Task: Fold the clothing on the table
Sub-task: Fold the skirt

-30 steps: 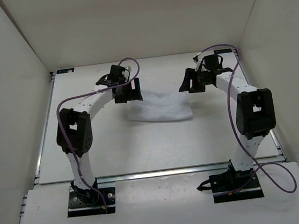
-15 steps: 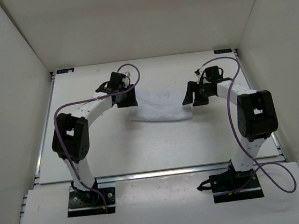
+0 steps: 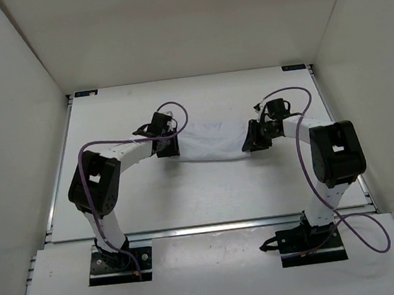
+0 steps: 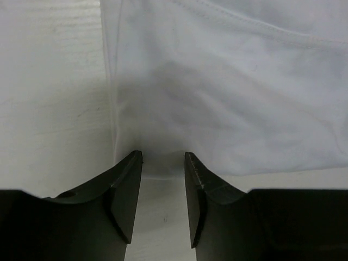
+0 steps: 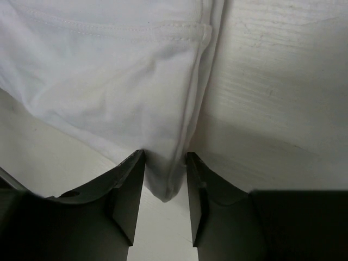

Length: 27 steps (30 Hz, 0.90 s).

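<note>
Since a second ago both arms have come down and toward the near side onto the clothing [image 3: 210, 141], and each pair of jaws has narrowed from a wide spread. The clothing lies flat on the table [image 3: 188, 191], a wide, softly wrinkled white strip stretched between the two grippers. The left gripper [image 3: 166, 147] sits at the clothing's near-left corner and the right gripper [image 3: 255, 141] at its near-right corner.

From the left wrist, that gripper's fingers [image 4: 126, 190] point down at the corner. The jaws stand partly apart with a narrow gap. The clothing's near edge runs across that gap right at the fingertips, and its side edge meets the left finger. Bare table shows in the gap on the near side of the edge. The fabric lies between the tips but is not pinched flat; whether the pads touch it I cannot tell.

From the right wrist, the fingers [image 5: 129, 190] straddle the other corner. The jaws are parted about as much. The corner, with its doubled side edge, dips as a point into the gap and fills it from side to side at the tips. It seems to meet both inner faces, though no firm clamp shows.
</note>
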Tool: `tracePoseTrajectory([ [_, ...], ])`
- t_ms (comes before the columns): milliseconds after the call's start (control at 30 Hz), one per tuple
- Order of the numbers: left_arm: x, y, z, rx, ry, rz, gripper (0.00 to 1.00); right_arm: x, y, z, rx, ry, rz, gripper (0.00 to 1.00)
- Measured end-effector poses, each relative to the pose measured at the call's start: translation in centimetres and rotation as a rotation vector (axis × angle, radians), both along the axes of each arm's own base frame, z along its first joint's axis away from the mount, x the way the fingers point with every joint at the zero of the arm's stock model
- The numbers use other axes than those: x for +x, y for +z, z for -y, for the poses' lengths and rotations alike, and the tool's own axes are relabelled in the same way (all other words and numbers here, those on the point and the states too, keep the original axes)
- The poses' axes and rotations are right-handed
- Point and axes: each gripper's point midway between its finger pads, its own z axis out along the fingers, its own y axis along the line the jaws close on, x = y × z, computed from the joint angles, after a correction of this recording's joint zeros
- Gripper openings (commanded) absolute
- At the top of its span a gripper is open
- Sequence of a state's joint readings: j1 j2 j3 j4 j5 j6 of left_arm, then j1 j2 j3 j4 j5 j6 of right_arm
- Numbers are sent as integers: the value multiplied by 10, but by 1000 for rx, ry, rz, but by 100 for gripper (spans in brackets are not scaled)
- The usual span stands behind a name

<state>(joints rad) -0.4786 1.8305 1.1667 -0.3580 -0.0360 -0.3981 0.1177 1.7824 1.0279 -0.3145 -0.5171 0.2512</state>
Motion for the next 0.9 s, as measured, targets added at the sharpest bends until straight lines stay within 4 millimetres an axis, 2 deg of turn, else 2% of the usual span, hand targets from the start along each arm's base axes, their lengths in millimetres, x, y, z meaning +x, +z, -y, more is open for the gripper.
tracePoseTrajectory([
  [33, -2, -2, -3, 5, 10, -2, 43, 1, 0, 0, 1, 0, 4, 27],
  [100, -6, -3, -11, 15, 31, -1, 31, 3, 1, -1, 6, -1, 11, 15],
  [133, -7, -4, -15, 22, 42, -2, 20, 3, 1, -1, 8, -3, 13, 9],
  [200, -7, -4, -19, 25, 60, -5, 8, 3, 1, -1, 8, -3, 14, 3],
  [267, -7, -6, -23, 32, 72, -14, 0, 3, 0, 1, 8, -9, 11, 2],
  [367, -10, -9, -26, 40, 73, -28, 0, 4, 0, 5, 11, -22, 10, 1],
  [433, -13, -10, -26, 46, 70, -40, 0, 6, 0, 9, 10, -32, 10, 6],
  [467, -14, -10, -26, 49, 68, -44, 1, 6, 0, 11, 9, -38, 10, 16],
  [500, -15, -10, -26, 50, 66, -48, 10, 6, 0, 13, 7, -41, 7, 23],
  [533, -15, -8, -26, 54, 62, -51, 16, 6, 0, 14, 4, -42, 4, 34],
  [567, -14, -5, -25, 52, 58, -50, 29, 6, 0, 15, 1, -45, 0, 46],
  [600, -11, -2, -25, 52, 55, -43, 43, 7, 1, 17, 1, -50, -2, 52],
  [667, -4, 10, -24, 38, 58, -14, 54, 9, 3, 20, -1, -51, 4, 65],
  [700, 1, 18, -23, 28, 57, 9, 56, 10, 3, 20, -1, -52, 8, 67],
  [767, 10, 33, -20, 2, 64, 56, 44, 11, 5, 21, 6, -53, 12, 67],
  [800, 16, 40, -17, -13, 65, 82, 30, 11, 5, 22, 8, -54, 13, 66],
  [833, 21, 45, -15, -26, 71, 104, 21, 11, 5, 22, 10, -54, 13, 66],
  [867, 27, 50, -13, -34, 72, 126, 16, 11, 5, 21, 11, -54, 13, 63],
  [900, 31, 52, -10, -41, 71, 142, 7, 11, 5, 21, 11, -53, 11, 60],
])
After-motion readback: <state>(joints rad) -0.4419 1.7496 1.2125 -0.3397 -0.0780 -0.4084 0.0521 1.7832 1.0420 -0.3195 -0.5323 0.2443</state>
